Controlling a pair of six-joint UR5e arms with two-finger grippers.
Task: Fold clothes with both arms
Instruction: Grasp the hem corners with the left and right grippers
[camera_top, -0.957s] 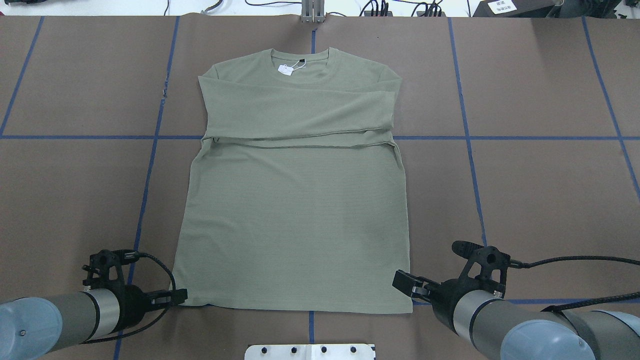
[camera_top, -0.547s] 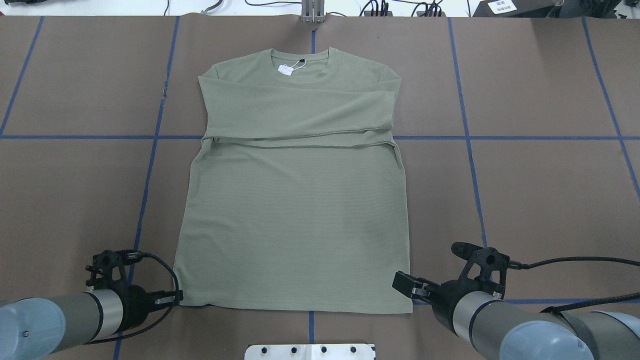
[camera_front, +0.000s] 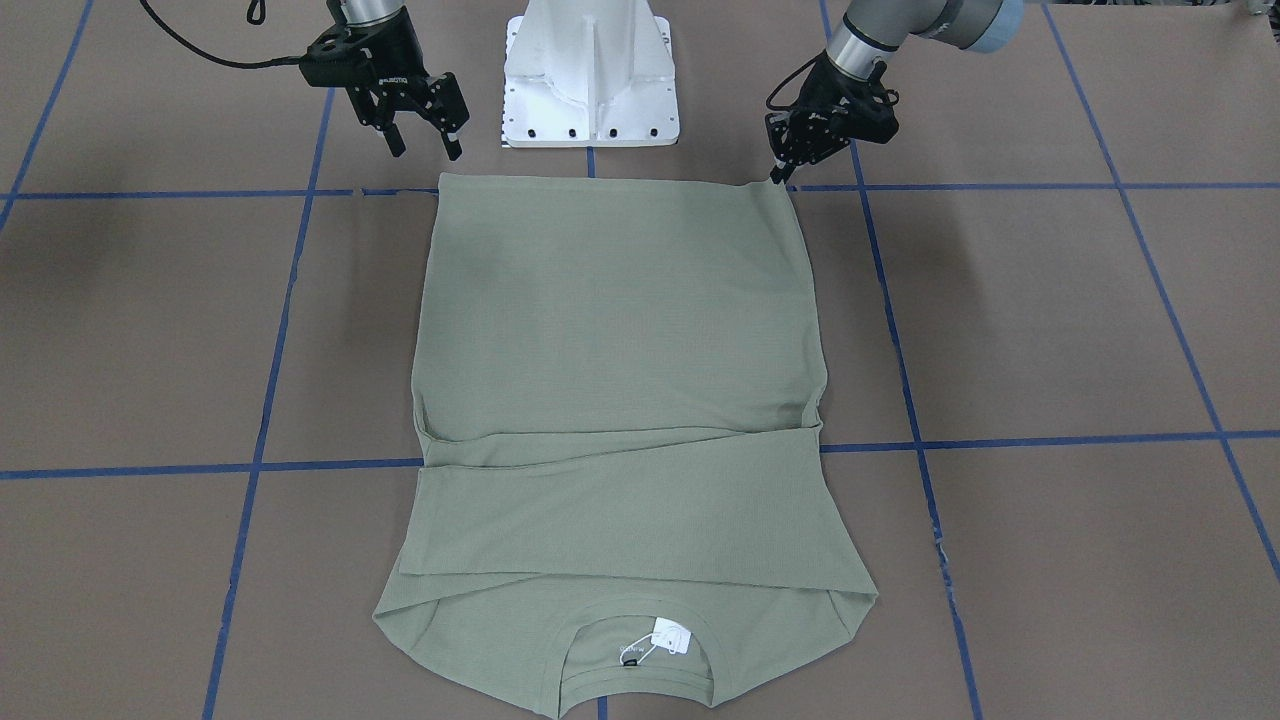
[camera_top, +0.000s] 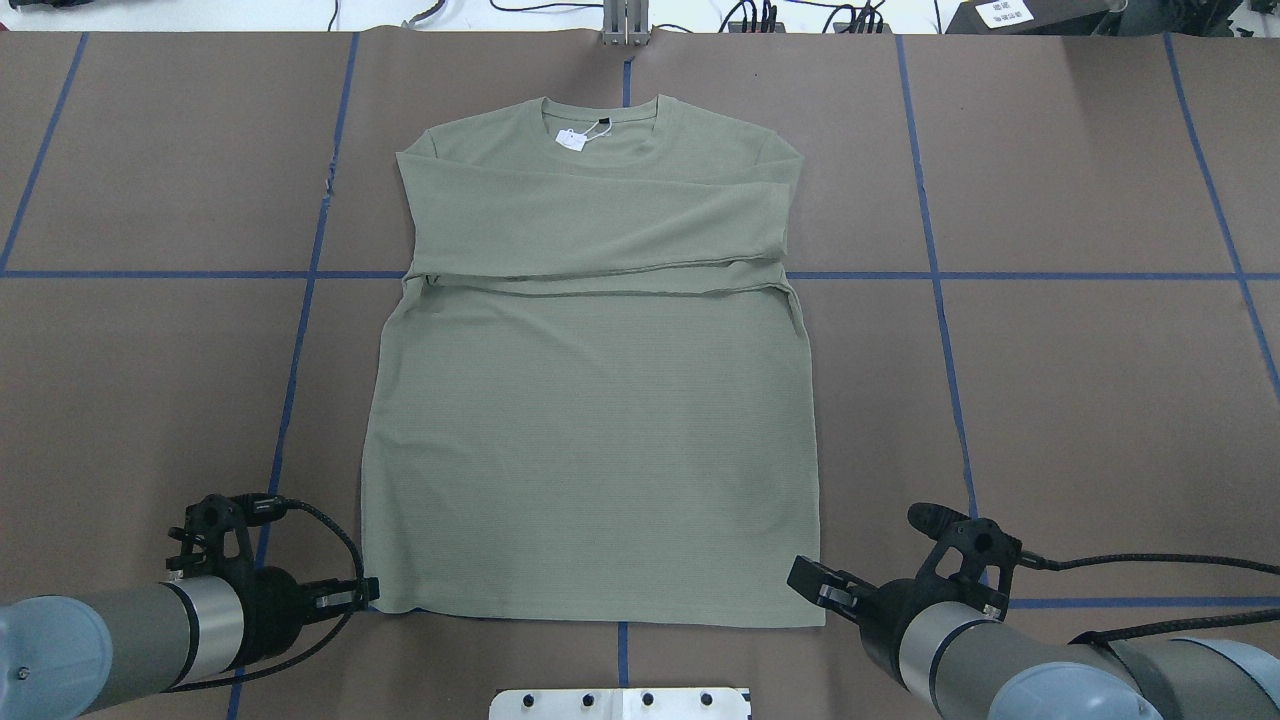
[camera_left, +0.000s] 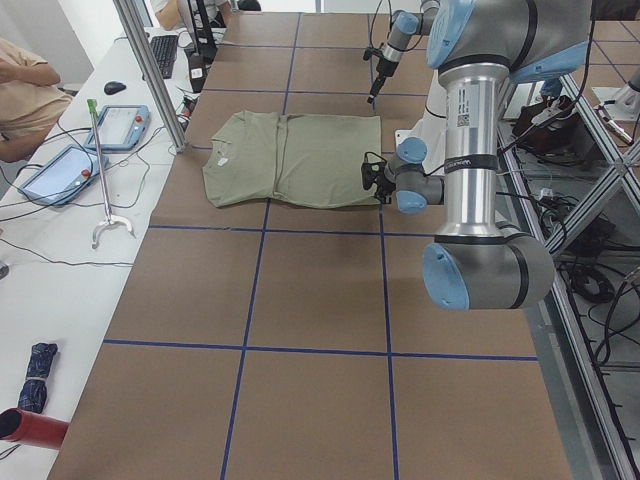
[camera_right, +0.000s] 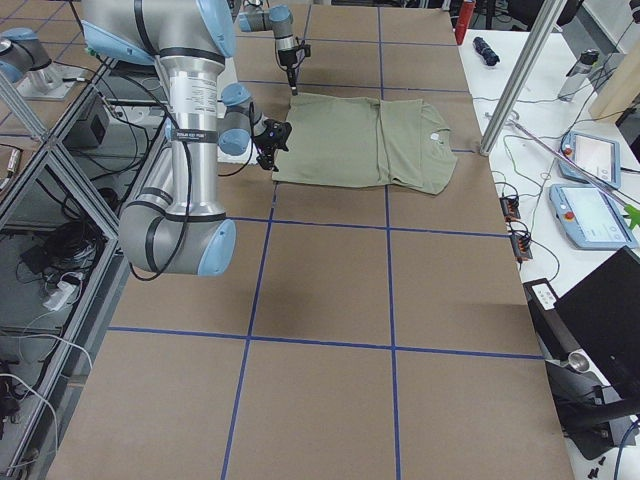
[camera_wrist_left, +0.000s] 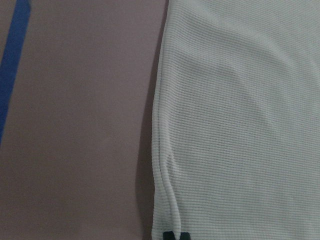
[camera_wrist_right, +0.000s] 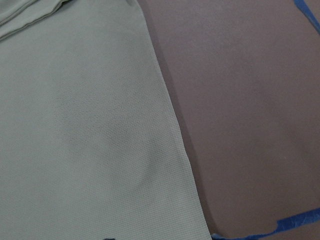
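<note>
Brown table (camera_top: 1080, 400), sage-green long-sleeved shirt (camera_top: 590, 450) lying flat mid-table, sleeves folded across. The left gripper (camera_top: 368, 596) is clamped on one hem corner, the right gripper (camera_front: 427, 150) hangs just beside the other, jaws spread wide.

Bright, even overhead room light in all views, no glare. Shadows soft: a thin dark band along the sage-green shirt (camera_wrist_left: 240, 125) edge in the left wrist view, faint diffuse blotches on the brown table cover (camera_front: 1050, 320) in the front view. Wrist views slightly soft, left one washed pale. Exterior views sharp. Side views wide-angle; aluminium post (camera_left: 155, 75) leans.
</note>
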